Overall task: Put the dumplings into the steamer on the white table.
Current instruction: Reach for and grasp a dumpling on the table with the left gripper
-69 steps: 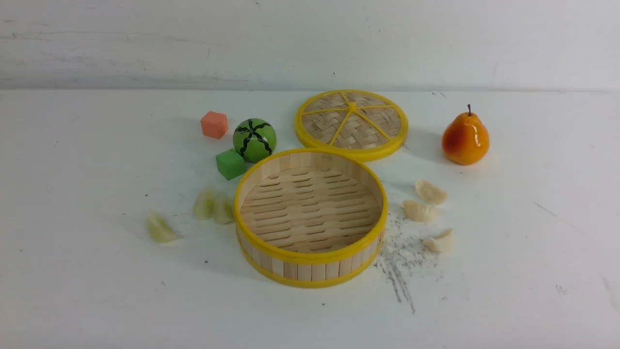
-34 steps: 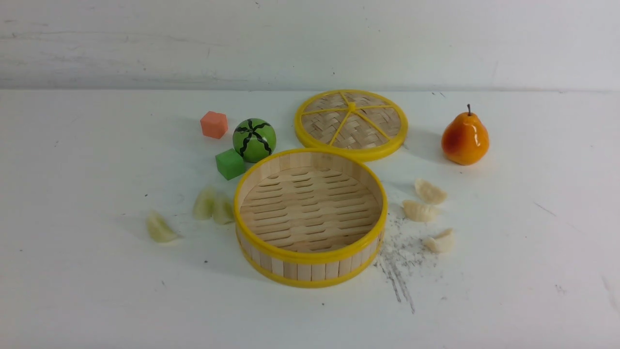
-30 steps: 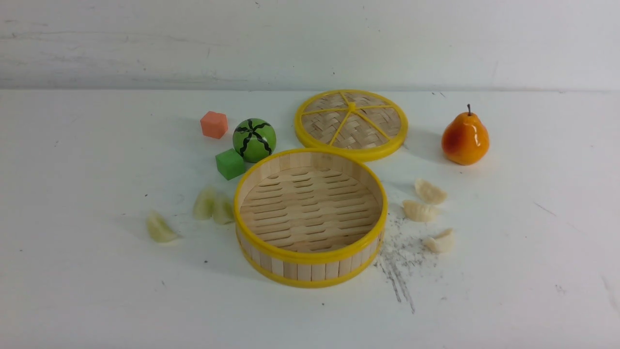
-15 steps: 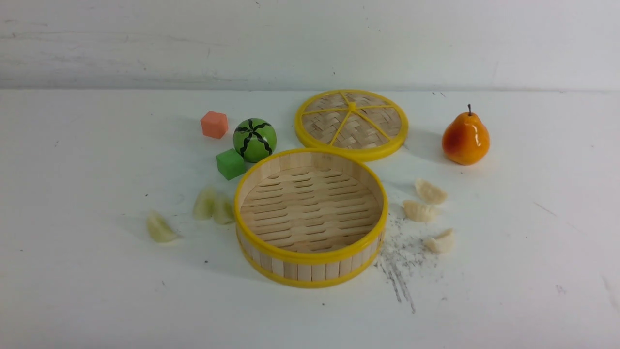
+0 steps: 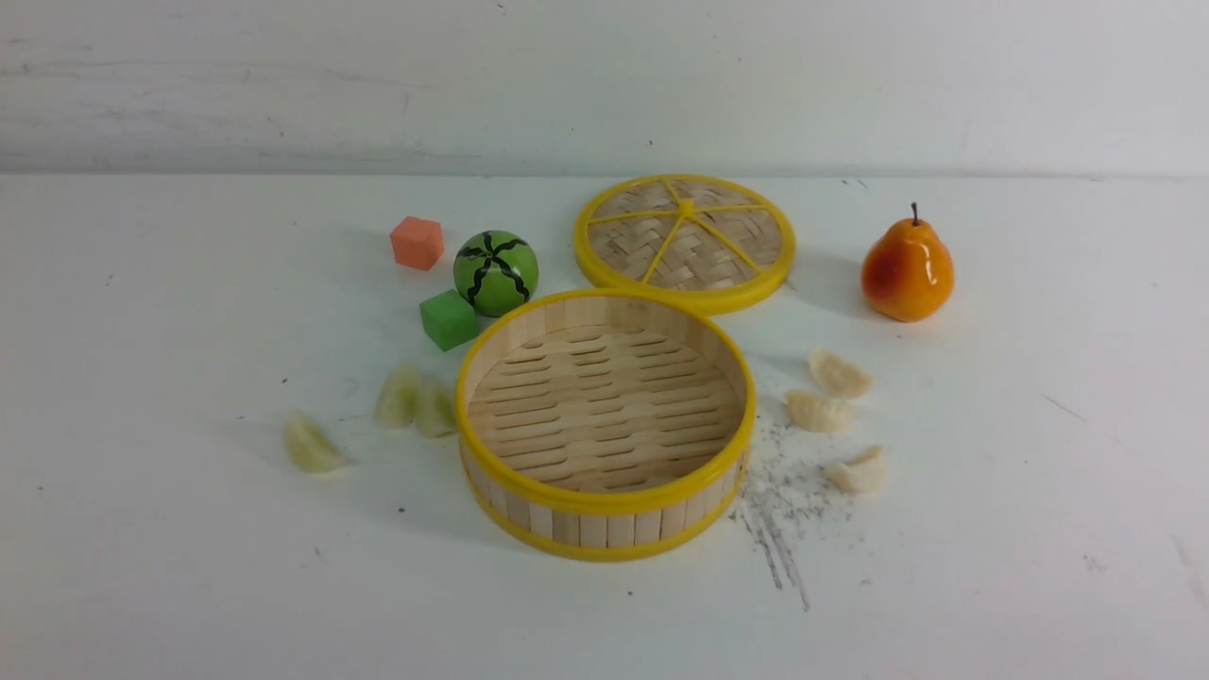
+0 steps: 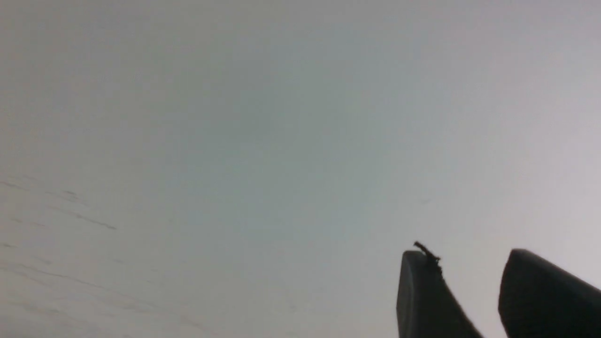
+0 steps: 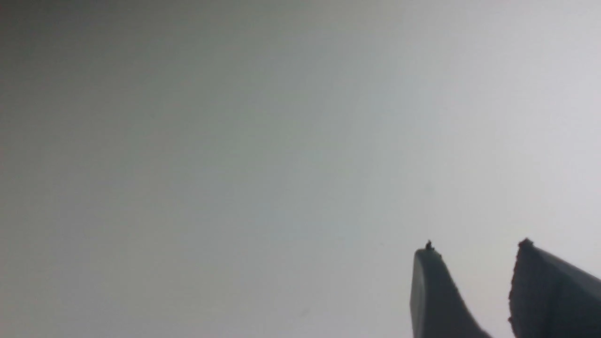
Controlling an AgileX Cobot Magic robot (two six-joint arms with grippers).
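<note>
Grippers (image 6: 462,256) open, steamer (image 5: 604,425) empty

On my white table (image 5: 236,576) I see the steamer (image 5: 604,529), its lid (image 5: 623,246) far side, green dumplings (image 5: 312,446) left, white dumplings (image 5: 820,412) right, a pear (image 5: 908,272) far right, and a striped ball (image 5: 496,274) and two cubes (image 5: 450,320) far left.

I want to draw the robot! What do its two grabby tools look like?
Both the left tool and the right tool have two dark grey, tapering fingers. Ragged dark bits poke from their tips. I can't see the arms, or any cables.
</note>
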